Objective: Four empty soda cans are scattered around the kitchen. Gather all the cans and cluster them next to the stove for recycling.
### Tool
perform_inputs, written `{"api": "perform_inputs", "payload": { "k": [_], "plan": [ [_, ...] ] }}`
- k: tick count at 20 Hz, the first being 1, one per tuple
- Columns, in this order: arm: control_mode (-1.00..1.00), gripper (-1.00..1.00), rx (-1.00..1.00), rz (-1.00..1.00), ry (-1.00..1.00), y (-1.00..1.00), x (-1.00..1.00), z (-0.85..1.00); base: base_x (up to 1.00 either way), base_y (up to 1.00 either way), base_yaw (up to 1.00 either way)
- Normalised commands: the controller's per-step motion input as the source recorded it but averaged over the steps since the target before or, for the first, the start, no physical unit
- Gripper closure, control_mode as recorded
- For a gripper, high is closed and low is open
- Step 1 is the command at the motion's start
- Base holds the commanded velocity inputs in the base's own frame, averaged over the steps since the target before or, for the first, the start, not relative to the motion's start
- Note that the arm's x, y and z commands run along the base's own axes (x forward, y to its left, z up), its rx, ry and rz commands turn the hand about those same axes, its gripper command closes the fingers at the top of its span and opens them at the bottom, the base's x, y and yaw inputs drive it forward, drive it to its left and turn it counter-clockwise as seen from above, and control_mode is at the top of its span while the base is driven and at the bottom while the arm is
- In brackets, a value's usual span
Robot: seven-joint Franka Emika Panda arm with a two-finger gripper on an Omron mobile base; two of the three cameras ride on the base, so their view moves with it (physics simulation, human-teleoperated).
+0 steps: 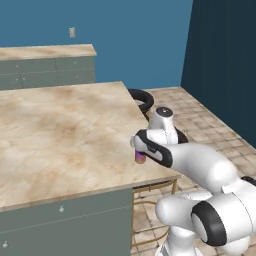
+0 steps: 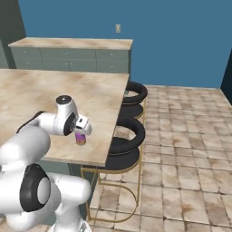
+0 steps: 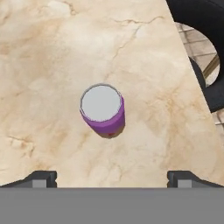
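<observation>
in your left base view the gripper (image 1: 138,150) hangs over the near right corner of the marble island counter (image 1: 60,135), and a purple-pink soda can (image 1: 140,157) stands upright right beneath it; the counter's right edge runs just beside the hand, with bare marble opening wide to its left.

in your right base view the gripper (image 2: 82,130) sits just above the can (image 2: 80,139). the front edge is near, and two black stools (image 2: 129,136) crowd the side edge to its right.

in your hand view the fingertips (image 3: 41,178) stand wide apart, gripping nothing. the can (image 3: 103,109) is centred between and ahead of them, silver top up, with free marble all round; the counter edge and a stool (image 3: 205,48) lie off to the right.
</observation>
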Motion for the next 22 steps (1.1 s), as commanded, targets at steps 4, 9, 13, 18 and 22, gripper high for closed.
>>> {"api": "perform_inputs", "payload": {
  "k": [4,9,13,18,22],
  "plan": [
    [-1.00,-1.00,0.00,0.00,0.00,0.03,0.34,-0.33,0.00,0.00,0.00],
    [-1.00,-1.00,0.00,0.00,0.00,0.01,0.29,-0.32,0.00,0.00,0.00],
    [-1.00,-1.00,0.00,0.00,0.00,0.01,0.18,-0.20,0.00,0.00,0.00],
    [-1.00,-1.00,0.00,0.00,0.00,0.05,0.26,-0.11,0.00,0.00,0.00],
    [-1.00,-1.00,0.00,0.00,0.00,0.02,0.17,0.00,0.00,0.00,0.00]
  ]
}}
